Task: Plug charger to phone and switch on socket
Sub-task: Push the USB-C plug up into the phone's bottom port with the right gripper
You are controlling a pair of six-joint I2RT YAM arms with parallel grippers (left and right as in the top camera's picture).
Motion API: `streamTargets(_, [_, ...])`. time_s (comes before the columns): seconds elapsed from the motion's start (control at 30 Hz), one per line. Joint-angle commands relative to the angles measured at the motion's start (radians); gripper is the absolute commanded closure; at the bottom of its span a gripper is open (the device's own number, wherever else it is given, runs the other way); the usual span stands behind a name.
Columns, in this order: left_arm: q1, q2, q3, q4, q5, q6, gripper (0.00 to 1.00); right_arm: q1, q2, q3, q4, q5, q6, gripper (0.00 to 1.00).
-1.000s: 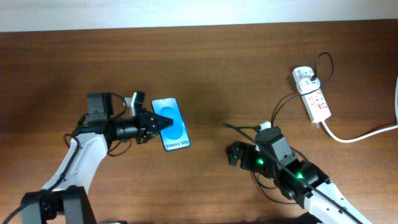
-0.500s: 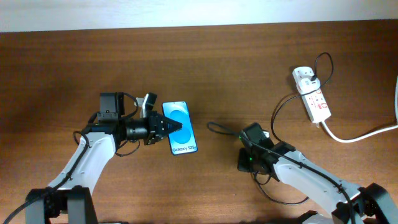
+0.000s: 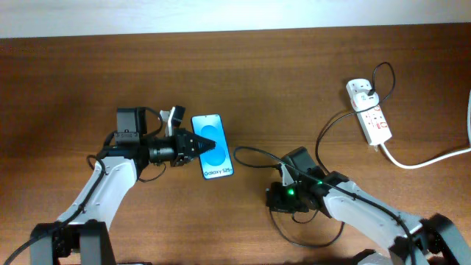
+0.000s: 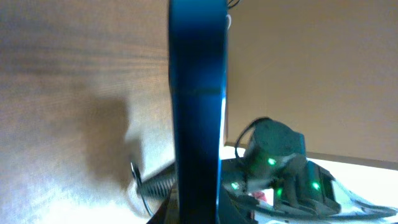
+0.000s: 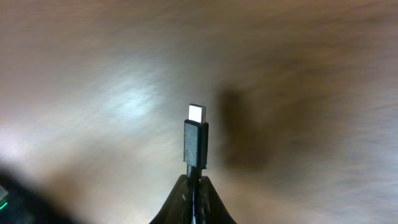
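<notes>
The phone (image 3: pixel 214 140), blue screen lit, is held at its left long edge by my left gripper (image 3: pixel 200 146), which is shut on it. From the left wrist the phone (image 4: pixel 198 93) shows edge-on, rising from between the fingers. My right gripper (image 3: pixel 271 197) sits right of the phone and a little nearer the front, shut on the charger cable just behind its connector. In the right wrist view the connector tip (image 5: pixel 196 140) sticks up from the closed right gripper (image 5: pixel 194 182). The charger cable (image 3: pixel 324 140) runs back to the socket (image 3: pixel 370 110) at the far right.
A thick white cord (image 3: pixel 427 158) leaves the socket toward the right edge. Slack black cable loops on the wood around my right arm (image 3: pixel 346 206). The right arm with green lights (image 4: pixel 273 162) shows behind the phone in the left wrist view.
My right gripper has gone from open to shut on the charger cable and moved left toward the phone. The left gripper carried the phone slightly right, then began moving it away from the front.
</notes>
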Motion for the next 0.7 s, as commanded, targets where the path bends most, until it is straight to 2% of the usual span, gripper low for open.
streamTargets(0.0, [-0.001, 0.000, 0.021, 0.089, 0.039, -0.014, 1.00, 0.005, -0.141, -0.006, 0.008, -0.266, -0.118, 0.96])
streamTargets(0.07, [-0.001, 0.000, 0.021, 0.257, 0.096, -0.087, 1.00, 0.004, -0.263, -0.006, 0.011, -0.354, -0.190, 0.96])
streamTargets(0.13, [-0.001, 0.000, 0.021, 0.358, 0.106, -0.174, 1.00, 0.004, -0.332, -0.006, 0.026, -0.416, -0.244, 0.96])
streamTargets(0.2, [-0.001, 0.000, 0.021, 0.375, 0.106, -0.196, 1.00, 0.004, -0.348, -0.006, 0.143, -0.472, -0.265, 0.96])
streamTargets(0.3, [-0.001, 0.000, 0.021, 0.394, 0.106, -0.352, 1.00, 0.005, -0.346, -0.006, 0.286, -0.473, -0.233, 0.95])
streamTargets(0.53, [-0.002, 0.000, 0.021, 0.399, 0.078, -0.381, 1.00, 0.005, -0.204, -0.006, 0.559, -0.469, -0.041, 0.96])
streamTargets(0.67, [-0.003, 0.000, 0.021, 0.457, 0.075, -0.381, 1.00, 0.006, -0.170, -0.006, 0.587, -0.404, -0.042, 0.96])
